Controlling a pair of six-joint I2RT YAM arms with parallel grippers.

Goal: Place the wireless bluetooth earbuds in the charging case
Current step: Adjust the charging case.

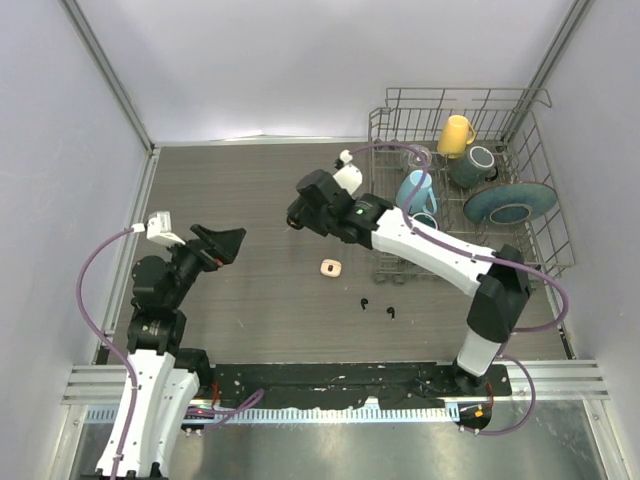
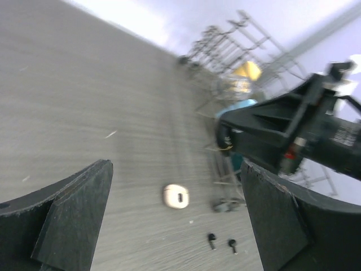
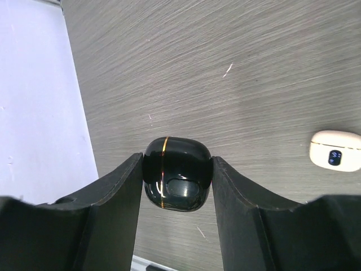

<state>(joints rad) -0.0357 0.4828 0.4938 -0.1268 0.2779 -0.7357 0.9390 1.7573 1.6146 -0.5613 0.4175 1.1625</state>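
Note:
My right gripper (image 3: 177,172) is shut on a glossy black charging case (image 3: 177,182) with a thin gold seam, held closed above the table, left of centre (image 1: 296,217). A cream-white charging case (image 1: 331,268) lies closed on the table; it also shows in the left wrist view (image 2: 176,196) and the right wrist view (image 3: 335,151). Two black earbuds (image 1: 362,302) (image 1: 390,312) lie apart just right of it, also in the left wrist view (image 2: 212,240) (image 2: 232,244). My left gripper (image 1: 226,241) is open and empty, left of these (image 2: 175,167). No cream-white earbuds show.
A wire dish rack (image 1: 540,215) stands at the back right, holding a yellow mug (image 1: 456,134), a light blue mug (image 1: 415,190), a dark mug (image 1: 473,165) and a teal plate (image 1: 510,203). Grey walls close in the table on both sides.

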